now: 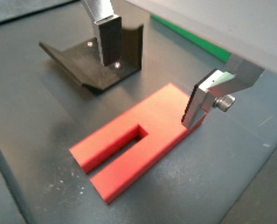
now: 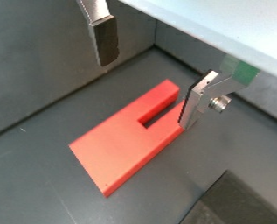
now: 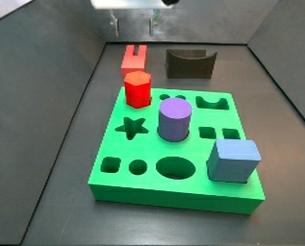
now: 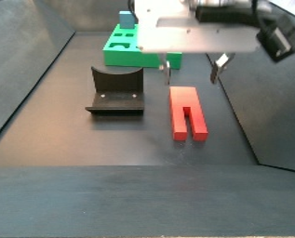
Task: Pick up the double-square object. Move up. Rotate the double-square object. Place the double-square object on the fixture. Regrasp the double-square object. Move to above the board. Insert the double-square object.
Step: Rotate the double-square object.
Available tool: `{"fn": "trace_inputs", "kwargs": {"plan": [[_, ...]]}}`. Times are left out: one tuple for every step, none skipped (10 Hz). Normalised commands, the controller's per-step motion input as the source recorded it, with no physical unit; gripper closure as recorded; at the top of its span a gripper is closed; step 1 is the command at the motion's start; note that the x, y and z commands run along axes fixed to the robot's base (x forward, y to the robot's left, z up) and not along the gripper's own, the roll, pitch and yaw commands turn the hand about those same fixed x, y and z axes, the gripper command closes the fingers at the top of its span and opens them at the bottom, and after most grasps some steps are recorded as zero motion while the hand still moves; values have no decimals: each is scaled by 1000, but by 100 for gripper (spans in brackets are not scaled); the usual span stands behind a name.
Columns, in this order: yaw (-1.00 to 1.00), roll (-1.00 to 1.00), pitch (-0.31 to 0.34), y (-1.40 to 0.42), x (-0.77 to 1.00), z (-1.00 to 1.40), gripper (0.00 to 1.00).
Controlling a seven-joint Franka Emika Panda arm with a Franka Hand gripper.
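The floor (image 4: 62,112) is a dark grey, matte sheet, lightly speckled, walled by grey panels in both side views. Three things rest directly on it. The double-square object (image 4: 187,113) — a long red block with a slot cut in from one end — lies flat on the floor, beside the fixture (image 4: 116,91) and apart from it. The fixture, a dark L-shaped bracket on a base plate, stands upright. The board (image 3: 181,154), a bright green slab with shaped holes, lies flat farther along the floor, beyond the fixture in a side view (image 4: 128,48). The tool (image 4: 194,67) hangs over the double-square object's middle — fingers spread, not touching the floor.
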Motion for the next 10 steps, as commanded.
{"fn": "trace_inputs", "kwargs": {"plan": [[1000,0,0,0,0,0,0],[1000,0,0,2,-4,-145,0],[1000,1,1,-2,7,-250,0],[1000,1,0,0,39,-200,0],[1000,0,-1,-3,33,-101,0],[1000,-1,-1,-3,29,-55,0],[1000,-1,-1,0,26,-50,0],[1000,-1,-1,1,26,-49,0],[1000,-1,-1,2,27,-48,0],[1000,-1,-1,2,27,-47,0]]}}
